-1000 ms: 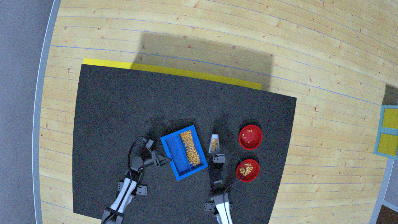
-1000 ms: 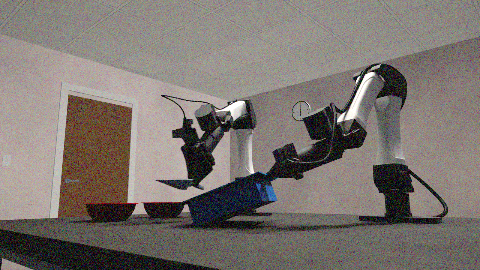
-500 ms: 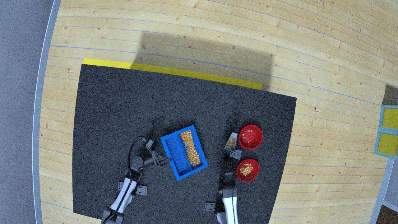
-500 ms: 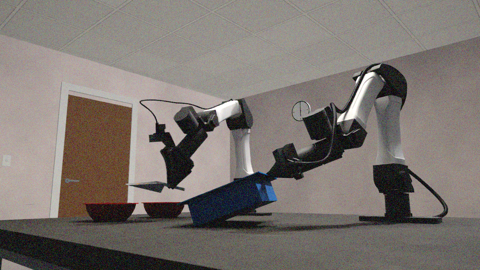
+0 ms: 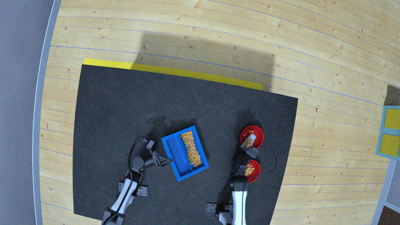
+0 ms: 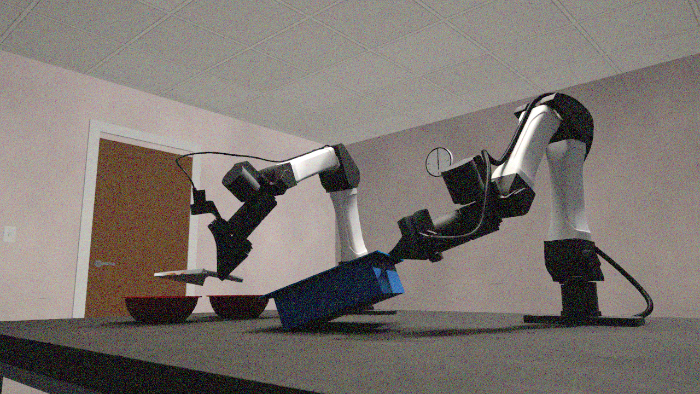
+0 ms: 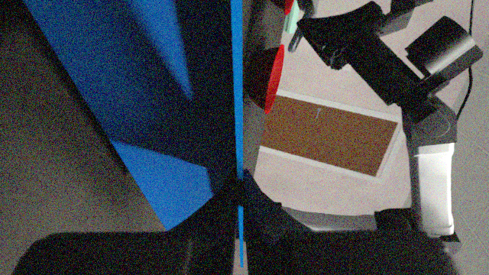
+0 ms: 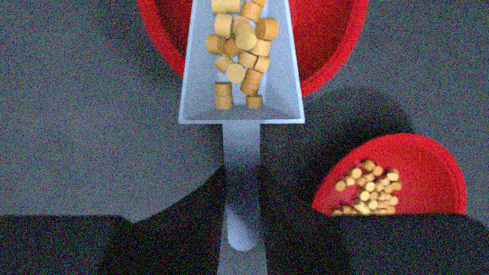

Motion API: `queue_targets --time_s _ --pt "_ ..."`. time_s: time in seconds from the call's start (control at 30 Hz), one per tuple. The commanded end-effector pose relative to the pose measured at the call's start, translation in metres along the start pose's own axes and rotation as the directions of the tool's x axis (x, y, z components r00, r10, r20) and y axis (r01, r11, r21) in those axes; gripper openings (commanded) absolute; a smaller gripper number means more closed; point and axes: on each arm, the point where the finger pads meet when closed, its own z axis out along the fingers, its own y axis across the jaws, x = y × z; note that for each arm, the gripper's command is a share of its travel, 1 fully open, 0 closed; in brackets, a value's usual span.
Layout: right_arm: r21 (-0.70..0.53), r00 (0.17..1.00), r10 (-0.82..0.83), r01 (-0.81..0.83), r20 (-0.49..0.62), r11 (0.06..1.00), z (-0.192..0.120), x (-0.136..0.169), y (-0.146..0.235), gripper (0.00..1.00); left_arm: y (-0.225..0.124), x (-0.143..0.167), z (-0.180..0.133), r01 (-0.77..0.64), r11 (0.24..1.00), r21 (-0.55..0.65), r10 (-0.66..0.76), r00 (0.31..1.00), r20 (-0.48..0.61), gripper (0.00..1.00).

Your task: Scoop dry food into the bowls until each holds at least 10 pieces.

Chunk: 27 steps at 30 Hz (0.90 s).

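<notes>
"Right claw?"

"Closed on the scoop by its handle, fingers a little apart. Scoop pan out ahead of the claw, loaded with food pieces."

"Over what?"

"Over the far bowl, above the rim, not touching. Roughly level in the exterior view."

"Anything in the far bowl?"

"Yes, a few pieces visible from the top, rest hidden under the scoop."

"Near bowl?"

"Upright on the table, with a pile of well over ten pieces. Partly hidden by the right arm."

"Left claw?"

"Nearly fully closed, pinching the thin rim of the blue box."

"Box flat?"

"No, tilted, raised at the left claw's side, low edge on the table. Plenty of food in the compartment away from the left claw."
</notes>
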Motion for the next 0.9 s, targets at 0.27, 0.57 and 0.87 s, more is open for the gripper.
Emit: queue_targets --time_s 0.27,0.57,0.87 --pt "-0.009 0.998 0.03 -0.029 0.047 1.0 0.0 -0.023 0.002 0.0 -0.036 -0.007 -0.003 -0.102 0.991 0.089 0.101 0.995 0.02 0.0" --pt "0.005 1.0 0.001 -0.001 0.004 1.0 0.008 -0.002 0.005 0.0 -0.036 -0.007 -0.003 -0.102 0.991 0.089 0.101 0.995 0.02 0.0" --pt "-0.035 0.999 0.046 -0.046 -0.016 0.998 -0.001 -0.016 0.0 0.0 -0.036 -0.007 -0.003 -0.102 0.991 0.089 0.101 0.995 0.02 0.0"
